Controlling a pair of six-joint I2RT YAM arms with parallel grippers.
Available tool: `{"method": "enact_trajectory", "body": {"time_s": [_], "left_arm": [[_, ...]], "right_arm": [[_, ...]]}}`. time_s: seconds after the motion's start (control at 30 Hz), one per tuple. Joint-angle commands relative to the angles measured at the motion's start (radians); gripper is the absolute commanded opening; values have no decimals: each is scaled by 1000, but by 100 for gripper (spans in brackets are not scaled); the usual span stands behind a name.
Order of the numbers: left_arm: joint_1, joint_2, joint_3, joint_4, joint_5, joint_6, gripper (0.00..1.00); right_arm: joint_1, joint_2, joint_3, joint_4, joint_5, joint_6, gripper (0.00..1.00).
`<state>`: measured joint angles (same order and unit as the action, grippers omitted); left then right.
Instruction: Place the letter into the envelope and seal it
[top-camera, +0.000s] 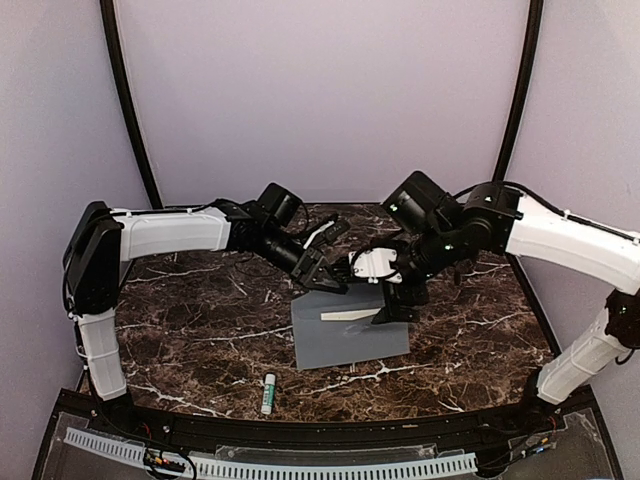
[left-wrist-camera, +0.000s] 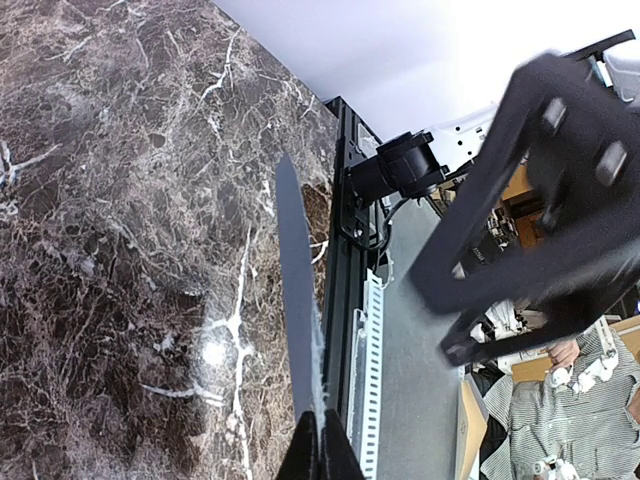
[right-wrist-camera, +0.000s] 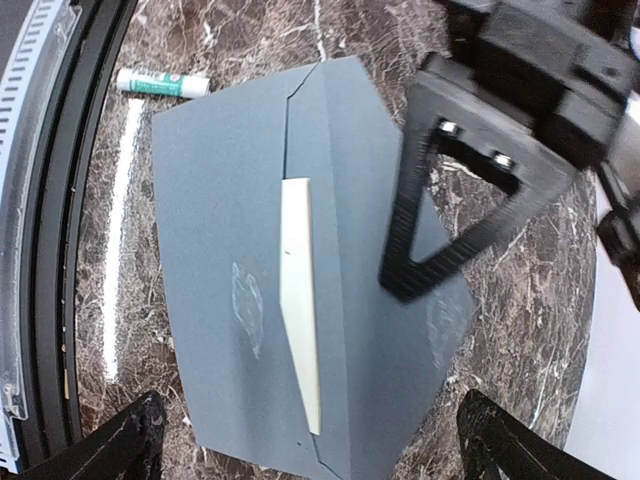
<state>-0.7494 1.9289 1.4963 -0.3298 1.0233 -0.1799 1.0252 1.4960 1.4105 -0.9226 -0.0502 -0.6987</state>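
The table top (top-camera: 200, 330) looked like polished dark-brown marble veined in white, glossy enough to throw back lamp glare. The envelope (right-wrist-camera: 220, 230) was smooth, matt grey-blue paper with faint pale scuffs. The letter (right-wrist-camera: 298, 290) was matt cream paper. The glue stick (right-wrist-camera: 160, 84) had a smooth plastic barrel, and the arm shells (top-camera: 170, 235) were smooth white plastic.

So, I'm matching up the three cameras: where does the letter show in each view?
Top external: the letter is a cream sliver on the envelope, mid-table.
Left wrist: not in it.
Right wrist: a cream strip running up and down at picture centre.
Shared landmark: the envelope, grey-blue, seen face-on in the right wrist view and seen edge-on in the left wrist view.
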Motion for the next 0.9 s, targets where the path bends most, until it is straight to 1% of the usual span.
{"method": "enact_trajectory", "body": {"time_s": [0.0, 0.1, 0.27, 0.4, 0.47, 0.57, 0.73, 0.87], "left_arm": [[9, 7, -12, 7, -6, 3, 0], [16, 12, -10, 13, -12, -1, 0], [26, 15, -18, 54, -33, -36, 0], [32, 13, -23, 88, -68, -79, 0], [34, 13, -22, 95, -114, -108, 0], [35, 6, -18, 99, -211, -162, 0], [39, -34, -49, 141, -367, -282, 0], [42, -97, -134, 236, -502, -388, 0]], "right_arm": [[-88, -92, 8, -9, -134, 22, 99], [-177, -156, -23, 32, -183, 44, 99], [-388, -253, -96, 144, -283, 134, 99], [-553, -343, -217, 291, -340, 273, 98], [-643, -383, -301, 372, -407, 333, 99], [-725, -399, -356, 406, -529, 393, 99], [-856, -362, -408, 452, -702, 466, 99], [-916, -316, -435, 472, -781, 472, 98]]}}
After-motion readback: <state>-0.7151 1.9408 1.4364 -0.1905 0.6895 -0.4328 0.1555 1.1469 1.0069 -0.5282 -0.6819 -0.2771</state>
